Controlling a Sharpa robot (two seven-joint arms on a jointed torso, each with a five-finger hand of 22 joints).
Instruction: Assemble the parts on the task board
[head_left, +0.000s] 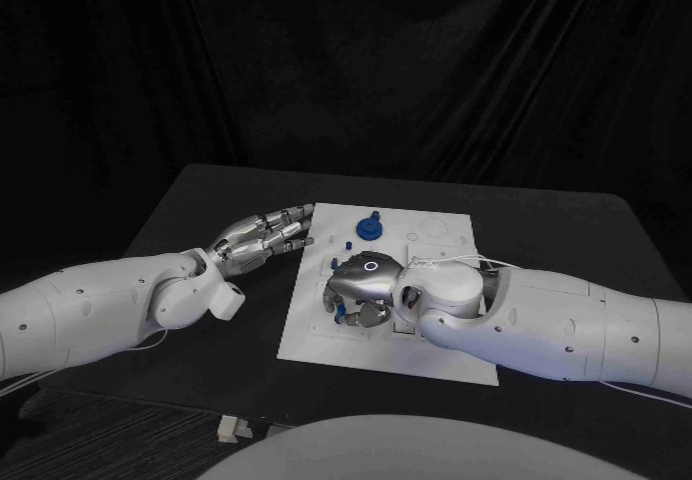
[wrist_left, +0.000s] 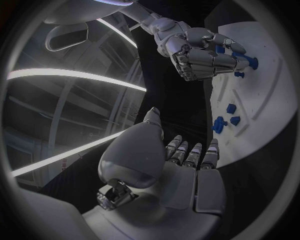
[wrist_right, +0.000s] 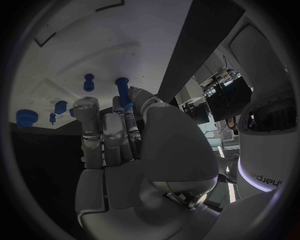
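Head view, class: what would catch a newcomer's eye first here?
The white task board in the middle of the black table, with a blue part standing near its far edge. The right robot hand curls over the board; the left robot hand is at its left edge.

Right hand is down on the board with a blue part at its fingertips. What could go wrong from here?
1. The right hand grips a blue peg only at its fingertips; it may slip or tilt when pushed.
2. Other small blue parts sit close by on the task board; curled fingers could knock them.
3. The left hand is at the board's edge, not clearly pressing it, so the board might shift.
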